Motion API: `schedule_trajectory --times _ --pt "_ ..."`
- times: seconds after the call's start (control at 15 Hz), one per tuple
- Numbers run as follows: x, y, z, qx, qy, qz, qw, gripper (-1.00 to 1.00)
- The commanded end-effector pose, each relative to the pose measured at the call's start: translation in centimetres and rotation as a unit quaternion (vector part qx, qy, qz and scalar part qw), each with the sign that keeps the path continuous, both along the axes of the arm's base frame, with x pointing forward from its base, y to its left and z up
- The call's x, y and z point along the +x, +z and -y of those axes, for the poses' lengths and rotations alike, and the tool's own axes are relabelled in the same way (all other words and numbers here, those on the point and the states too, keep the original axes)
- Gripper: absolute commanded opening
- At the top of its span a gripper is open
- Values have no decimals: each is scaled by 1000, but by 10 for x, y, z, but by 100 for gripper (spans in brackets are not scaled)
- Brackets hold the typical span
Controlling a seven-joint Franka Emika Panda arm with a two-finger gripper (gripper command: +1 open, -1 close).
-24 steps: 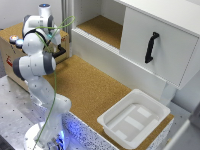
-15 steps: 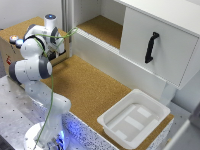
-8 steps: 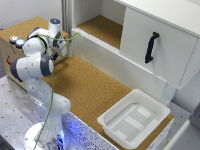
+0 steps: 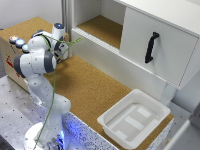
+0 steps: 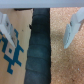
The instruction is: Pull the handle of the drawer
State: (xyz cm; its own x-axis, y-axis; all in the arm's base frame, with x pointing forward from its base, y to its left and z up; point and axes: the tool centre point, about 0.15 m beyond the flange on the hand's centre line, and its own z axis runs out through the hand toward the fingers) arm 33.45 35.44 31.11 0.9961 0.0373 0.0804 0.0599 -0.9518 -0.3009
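The drawer (image 4: 167,60) is a large white flat-fronted cabinet unit at the exterior view's upper right. It bears one vertical black bar handle (image 4: 151,47). My gripper (image 4: 62,49) is far from it, at the exterior view's left, pointing down beside a cardboard box, partly hidden by the arm. In the wrist view the gripper (image 5: 39,43) is open and empty. Its two pale fingers (image 5: 73,29) stand wide apart over a dark gap between the box and the cork. The drawer does not show in the wrist view.
A brown cardboard box (image 4: 11,57) with blue print (image 5: 12,55) stands at the left. Cork (image 4: 95,90) covers the table. A shallow white plastic tray (image 4: 134,117) sits at the front right. An open white shelf (image 4: 102,27) lies left of the drawer. A green cable runs along the arm.
The arm's wrist has moved mainly down, staying beside the cardboard box. The drawer and the tray have not moved.
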Motion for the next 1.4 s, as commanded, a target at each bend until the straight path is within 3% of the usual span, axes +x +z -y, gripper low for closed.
schedule_trajectory --times 0.0,0.73,1.33 --pt "8 -14 3 42 19 -12 999 -100" --pt "-2 -28 8 53 21 -26 998 -100" --pt "-5 -40 53 66 4 -35 997 -100"
